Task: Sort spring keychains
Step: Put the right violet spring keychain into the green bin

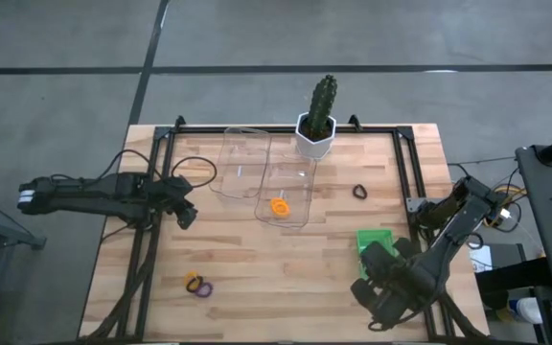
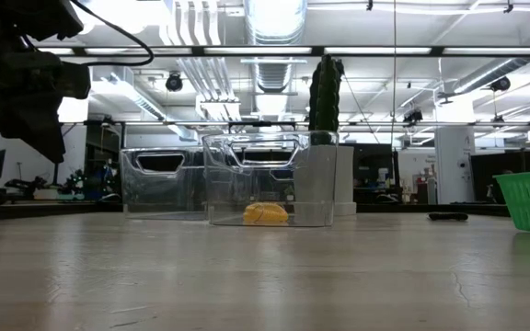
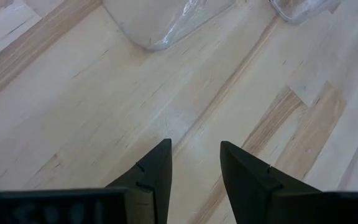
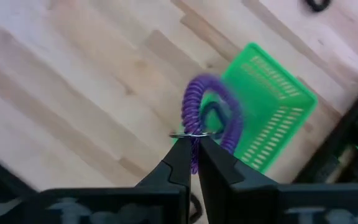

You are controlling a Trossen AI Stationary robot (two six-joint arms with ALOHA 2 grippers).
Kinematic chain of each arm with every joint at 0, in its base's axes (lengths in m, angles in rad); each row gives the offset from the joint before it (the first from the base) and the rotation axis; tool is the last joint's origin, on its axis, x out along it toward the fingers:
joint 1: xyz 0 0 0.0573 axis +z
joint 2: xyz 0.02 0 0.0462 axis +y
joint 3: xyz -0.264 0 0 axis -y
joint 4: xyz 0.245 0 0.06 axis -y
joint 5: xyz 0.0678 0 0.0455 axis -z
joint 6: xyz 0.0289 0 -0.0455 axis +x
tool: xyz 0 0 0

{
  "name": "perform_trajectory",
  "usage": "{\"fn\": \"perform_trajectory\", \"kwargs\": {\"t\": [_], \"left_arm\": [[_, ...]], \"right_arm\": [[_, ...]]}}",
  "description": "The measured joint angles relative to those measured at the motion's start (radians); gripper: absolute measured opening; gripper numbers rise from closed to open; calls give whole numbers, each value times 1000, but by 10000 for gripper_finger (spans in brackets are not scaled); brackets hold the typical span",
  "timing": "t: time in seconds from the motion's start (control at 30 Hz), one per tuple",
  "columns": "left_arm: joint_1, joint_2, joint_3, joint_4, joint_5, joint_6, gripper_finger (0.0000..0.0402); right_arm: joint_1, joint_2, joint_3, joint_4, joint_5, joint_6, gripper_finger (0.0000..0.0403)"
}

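Note:
My right gripper (image 4: pixel 192 146) is shut on a purple spring keychain (image 4: pixel 211 106) high above the table's near right part, beside a green basket (image 4: pixel 269 118). In the high view that arm (image 1: pixel 391 278) covers the keychain. An orange keychain (image 1: pixel 279 206) lies in the nearer of two clear bins (image 1: pixel 286 192). A black keychain (image 1: pixel 359 191) lies on the wood at the right. A yellow and a purple keychain (image 1: pixel 197 285) lie together near the front left. My left gripper (image 3: pixel 194 155) stands open over bare wood at the left, holding nothing. My right gripper pinches the purple keychain between its two fingertips, at the spot where a thin metal ring (image 4: pixel 190 133) crosses the coil. The fingers point steeply down. The coil loop reaches out beyond the fingertips, lifted clear of the table.
A white pot with a cactus (image 1: pixel 316 125) stands at the far edge behind the clear bins. A black frame (image 1: pixel 405 158) runs around the tabletop. Bare wood lies in the middle and along the near edge (image 1: pixel 286 287).

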Motion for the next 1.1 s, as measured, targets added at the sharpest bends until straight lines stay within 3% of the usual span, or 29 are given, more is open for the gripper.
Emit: {"fn": "perform_trajectory", "kwargs": {"t": [0.2,0.33,0.5,0.7,0.87,1.1], "left_arm": [[0,0,0,0,0,6,128],[0,0,0,0,-1,6,128],[0,0,0,1,-2,6,128],[0,0,0,4,-11,7,128],[0,0,0,8,-13,7,128],[0,0,0,20,-22,7,128]], "right_arm": [[27,-13,-15,42,69,4,12],[75,-77,-15,184,313,-67,12],[170,-163,-15,421,620,-299,12],[278,-214,-15,631,845,-585,12],[337,-220,-15,697,955,-697,12],[344,-217,-19,598,974,-568,12]]}}
